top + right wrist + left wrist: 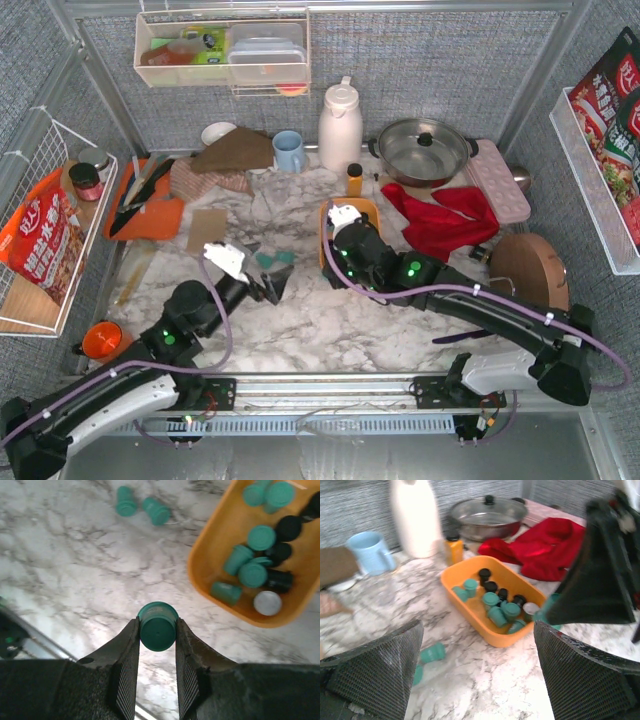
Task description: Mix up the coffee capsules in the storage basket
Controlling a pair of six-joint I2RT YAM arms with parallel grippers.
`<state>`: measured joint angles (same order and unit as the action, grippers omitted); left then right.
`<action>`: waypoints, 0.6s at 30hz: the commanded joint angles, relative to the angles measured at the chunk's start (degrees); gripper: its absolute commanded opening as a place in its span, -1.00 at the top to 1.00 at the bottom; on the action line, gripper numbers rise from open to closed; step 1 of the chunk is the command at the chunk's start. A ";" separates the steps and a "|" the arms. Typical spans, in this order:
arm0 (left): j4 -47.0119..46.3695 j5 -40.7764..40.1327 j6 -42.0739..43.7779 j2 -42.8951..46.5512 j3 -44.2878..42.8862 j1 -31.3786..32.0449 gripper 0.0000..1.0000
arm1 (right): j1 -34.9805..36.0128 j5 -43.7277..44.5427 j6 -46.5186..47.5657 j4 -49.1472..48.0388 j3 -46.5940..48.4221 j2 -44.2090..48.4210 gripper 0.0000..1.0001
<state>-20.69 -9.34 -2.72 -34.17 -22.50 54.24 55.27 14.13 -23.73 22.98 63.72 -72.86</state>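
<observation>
The orange storage basket (362,207) (470,611) (217,537) stands mid-table and holds several teal and black coffee capsules (497,607) (252,572). My right gripper (156,625) (332,264) is shut on one teal capsule (157,634), held above the marble just off the basket's near corner. Two more teal capsules (275,259) (126,502) lie loose on the marble to the left of the basket. My left gripper (480,680) (270,285) hovers close to them, open wide with nothing between its fingers. Two loose capsules show beside its left finger.
Behind the basket stand a white thermos (340,125), a blue mug (288,150), a small yellow bottle (354,180) and a lidded steel pot (425,150). A red cloth (440,220) and a pink egg tray (498,180) lie to the right. An orange board with a knife (145,205) lies at the left.
</observation>
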 commanded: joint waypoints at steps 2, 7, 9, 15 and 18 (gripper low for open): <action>20.95 -15.00 -6.66 -0.54 -9.49 -0.01 -0.98 | -1.85 9.41 6.89 2.92 0.28 1.13 1.00; 33.84 -15.03 -5.63 -2.59 -18.18 -0.01 -0.98 | -7.32 9.96 12.32 0.31 -0.73 0.31 1.00; 37.55 -14.10 -5.06 -3.28 -20.02 0.00 -0.98 | -10.36 8.13 13.52 -0.97 -0.93 -0.71 1.00; 37.28 -13.75 -4.90 -2.95 -16.61 0.00 -0.98 | -18.20 1.39 13.53 -4.44 0.94 -6.97 1.00; 38.70 -13.43 -4.72 -4.46 -17.68 -0.09 -0.98 | -19.67 -2.11 12.15 -5.96 2.96 -11.35 1.00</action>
<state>16.19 -22.92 -7.86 -37.54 -39.40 54.24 36.88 18.09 -11.11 20.99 64.47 -80.51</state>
